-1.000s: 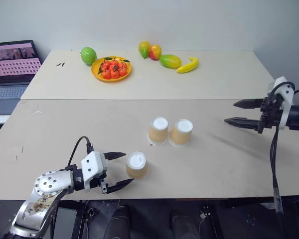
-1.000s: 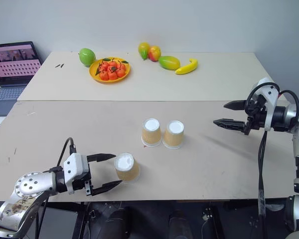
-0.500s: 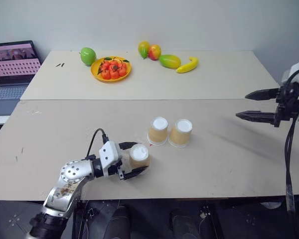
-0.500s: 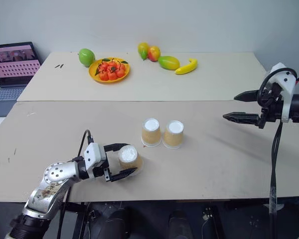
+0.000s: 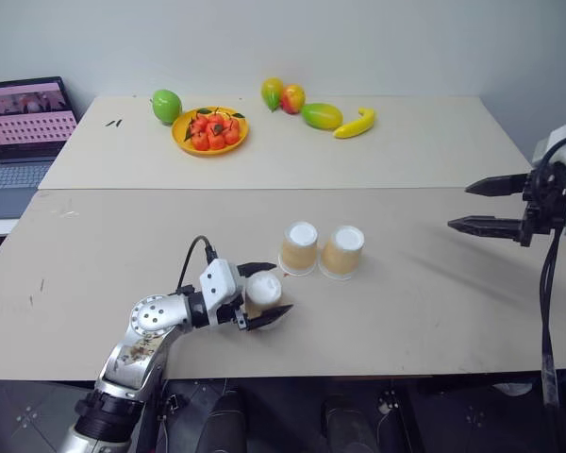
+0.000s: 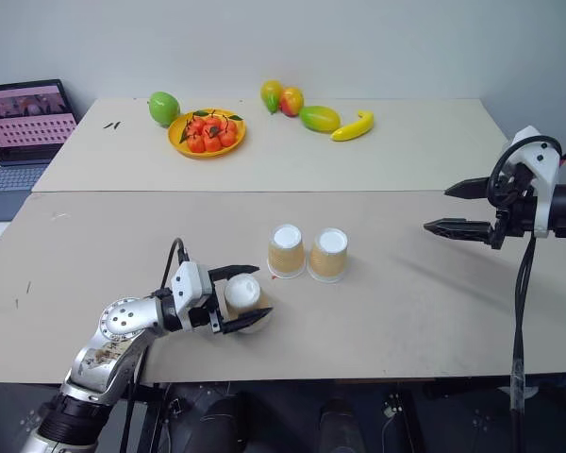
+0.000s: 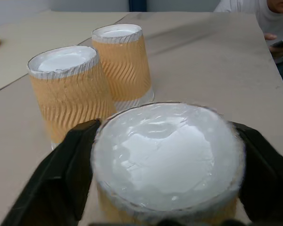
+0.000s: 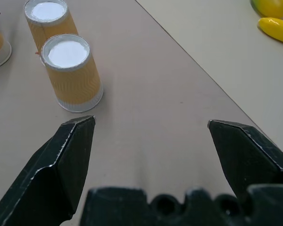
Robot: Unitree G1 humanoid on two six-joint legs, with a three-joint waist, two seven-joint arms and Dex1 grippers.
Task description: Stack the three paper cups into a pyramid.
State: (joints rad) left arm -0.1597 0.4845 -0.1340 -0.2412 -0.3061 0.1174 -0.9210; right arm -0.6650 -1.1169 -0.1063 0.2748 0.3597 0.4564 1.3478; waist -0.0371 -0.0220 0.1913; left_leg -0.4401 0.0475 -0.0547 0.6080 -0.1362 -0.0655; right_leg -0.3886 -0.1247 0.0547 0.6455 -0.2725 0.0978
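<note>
Near cup: one small tapered cup of tan ribbed paper (image 5: pixel 263 294), standing upside down with its white base up, near the front edge of the beige table (image 5: pixel 406 311).
Left gripper: the left gripper (image 5: pixel 267 294), with two black fingers, has its jaws still wide open around this cup, one finger (image 7: pixel 61 174) on each side, not yet gripping it, as the left wrist view shows.
Base pair: two identical tan ribbed paper cups, (image 5: pixel 300 248) and (image 5: pixel 342 252), stand upside down side by side at the table's centre, just beside each other, a little beyond the near cup.
Pyramid state: no cup rests on top of the pair.
Right gripper: the right gripper (image 5: pixel 477 206) hangs above the table's right side, jaws wide apart with nothing between them, well apart from the cups.
Far table: an orange plate of small red fruit (image 5: pixel 210 130), a green apple (image 5: pixel 167 105), and a yellow banana (image 5: pixel 356 124).
</note>
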